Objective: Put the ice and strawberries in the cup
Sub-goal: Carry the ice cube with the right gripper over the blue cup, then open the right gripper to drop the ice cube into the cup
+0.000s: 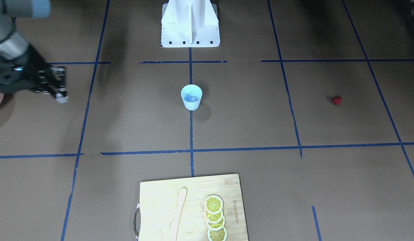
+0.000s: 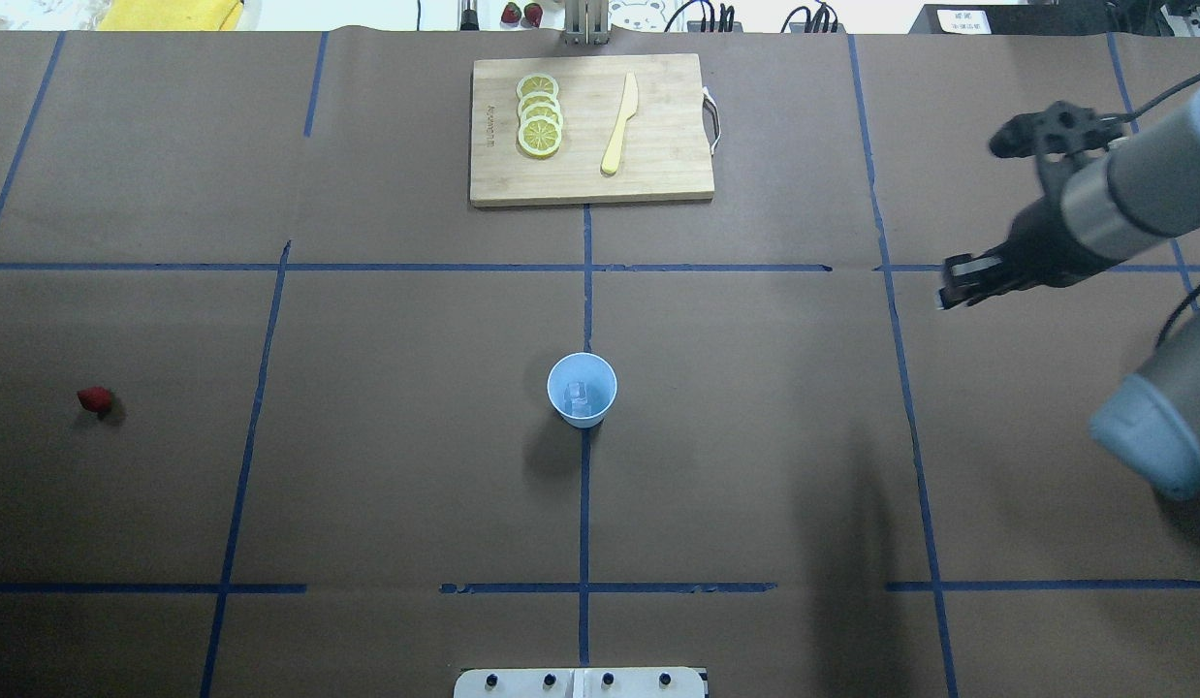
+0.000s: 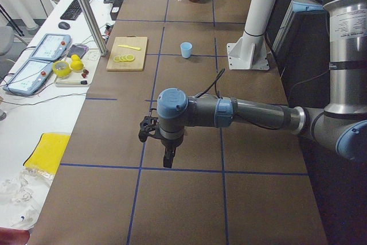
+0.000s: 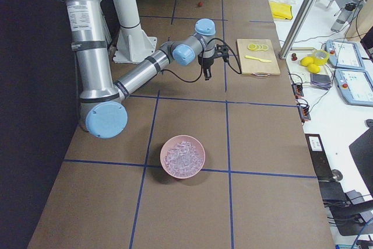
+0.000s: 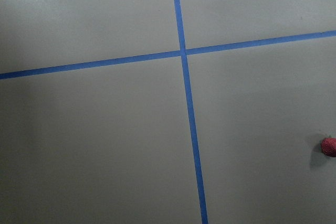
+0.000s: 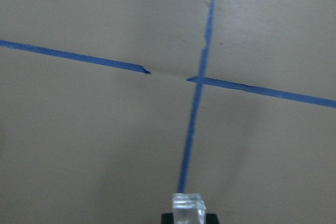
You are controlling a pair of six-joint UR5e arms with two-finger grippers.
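Observation:
The light-blue cup (image 2: 582,390) stands upright at the table's middle, and one ice cube (image 2: 578,395) lies inside it. A second clear ice cube (image 6: 189,206) is pinched in my right gripper (image 2: 949,294), which is shut on it and hovers over a tape crossing far to the cup's right. The strawberry (image 2: 95,398) lies alone on the brown table far to the cup's left; it also shows at the right edge of the left wrist view (image 5: 328,146). My left gripper (image 3: 168,156) hangs over the table's left end, and I cannot tell its state.
A wooden cutting board (image 2: 658,179) with lemon slices (image 2: 540,116) and a pale knife (image 2: 619,126) lies at the far edge. A pink bowl (image 4: 182,157) of ice cubes sits at the table's right end. The white robot base (image 1: 190,23) stands at the near edge.

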